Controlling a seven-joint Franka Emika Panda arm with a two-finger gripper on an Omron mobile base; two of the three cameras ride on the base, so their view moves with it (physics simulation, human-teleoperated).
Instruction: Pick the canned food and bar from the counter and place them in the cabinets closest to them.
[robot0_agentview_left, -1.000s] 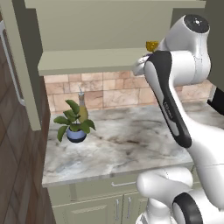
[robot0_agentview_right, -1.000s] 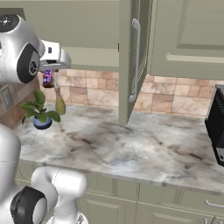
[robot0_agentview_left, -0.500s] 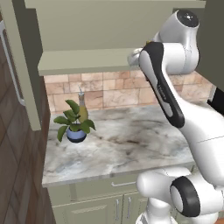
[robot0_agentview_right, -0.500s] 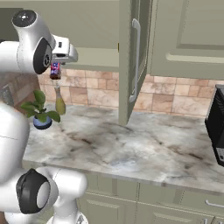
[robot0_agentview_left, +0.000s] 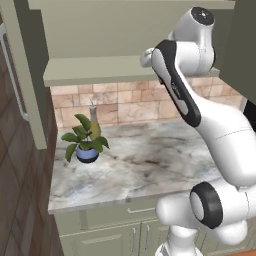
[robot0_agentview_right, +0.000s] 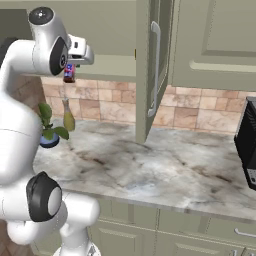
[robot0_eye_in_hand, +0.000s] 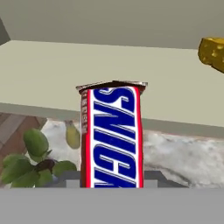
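My gripper (robot0_agentview_right: 70, 67) is shut on the bar (robot0_agentview_right: 69, 74), a dark wrapper with red edges and blue lettering. The bar stands upright between the jaws in the hand view (robot0_eye_in_hand: 113, 135). It hangs just in front of the open wall cabinets' shelf (robot0_eye_in_hand: 52, 74), at about the height of the shelf's front edge (robot0_agentview_left: 100, 70). The marbled counter (robot0_agentview_right: 175, 170) lies well below. The canned food is out of view.
A yellow cheese wedge (robot0_eye_in_hand: 212, 52) sits on the shelf to the right. The cabinet door (robot0_agentview_right: 150, 65) stands open, edge-on. A potted plant (robot0_agentview_left: 85, 142) and an olive bottle (robot0_agentview_left: 93, 125) stand at the counter's back left, and a black appliance (robot0_agentview_right: 247, 145) at the far right.
The arm has lifted the bar upward and a little to the right, from in front of the tiled wall up to the level of the cabinet shelf. The grip has not changed.
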